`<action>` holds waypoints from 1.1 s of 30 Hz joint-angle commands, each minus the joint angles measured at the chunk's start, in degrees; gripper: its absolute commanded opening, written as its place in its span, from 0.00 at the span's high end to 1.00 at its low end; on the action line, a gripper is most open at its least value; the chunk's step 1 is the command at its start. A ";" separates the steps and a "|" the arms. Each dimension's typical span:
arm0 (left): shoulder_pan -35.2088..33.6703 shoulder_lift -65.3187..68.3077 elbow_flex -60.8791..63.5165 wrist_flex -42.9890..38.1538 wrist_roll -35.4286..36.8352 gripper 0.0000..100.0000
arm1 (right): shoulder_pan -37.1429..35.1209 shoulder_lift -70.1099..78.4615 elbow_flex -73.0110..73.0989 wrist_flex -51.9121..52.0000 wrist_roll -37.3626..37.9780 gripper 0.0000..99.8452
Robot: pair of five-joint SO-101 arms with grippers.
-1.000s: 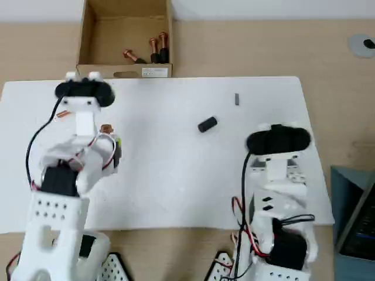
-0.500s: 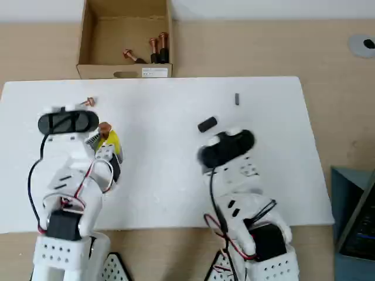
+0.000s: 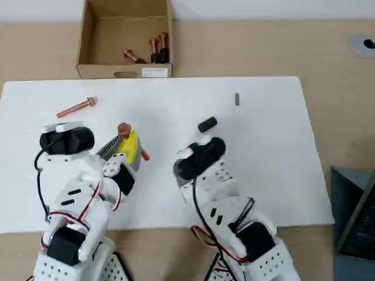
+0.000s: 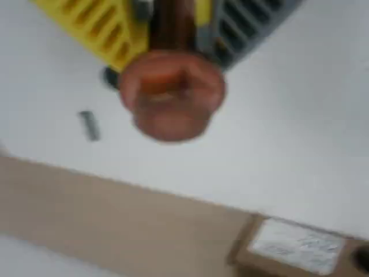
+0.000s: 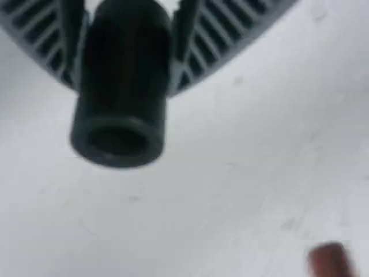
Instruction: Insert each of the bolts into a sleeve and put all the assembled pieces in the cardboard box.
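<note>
Overhead above table; wrist cameras close-up.

Open mat runs from the right arm outward to the mat's edge. A narrow strip separates that arm, its right gripper clamped on the held sleeve, from the left gripper, whose held bolt slants toward it. The loose sleeve lies just beyond the right arm, a small grey piece farther on. The loose bolt lies between the left arm and the cardboard box. Three assembled pieces occupy the box's right part; its left floor is bare.
</note>
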 commanded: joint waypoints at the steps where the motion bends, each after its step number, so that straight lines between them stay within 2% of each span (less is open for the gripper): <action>1: 2.20 -1.10 -6.24 -0.97 2.73 0.99 | -2.33 -6.73 -0.13 -1.58 -0.44 0.99; 8: 4.31 -1.10 -9.05 -0.88 4.22 1.00 | -6.55 -6.73 -0.22 -1.58 -0.26 0.99; 15: 6.95 -1.10 -10.11 2.73 4.22 1.00 | -6.81 -6.73 0.31 -6.07 -0.09 0.99; 22: 6.59 -1.10 -8.79 2.46 4.22 1.00 | -8.40 -6.73 -2.42 -6.24 2.81 0.99; 33: 6.59 -1.10 -5.45 1.23 3.87 1.00 | -10.07 -6.73 -4.26 -6.33 2.73 0.99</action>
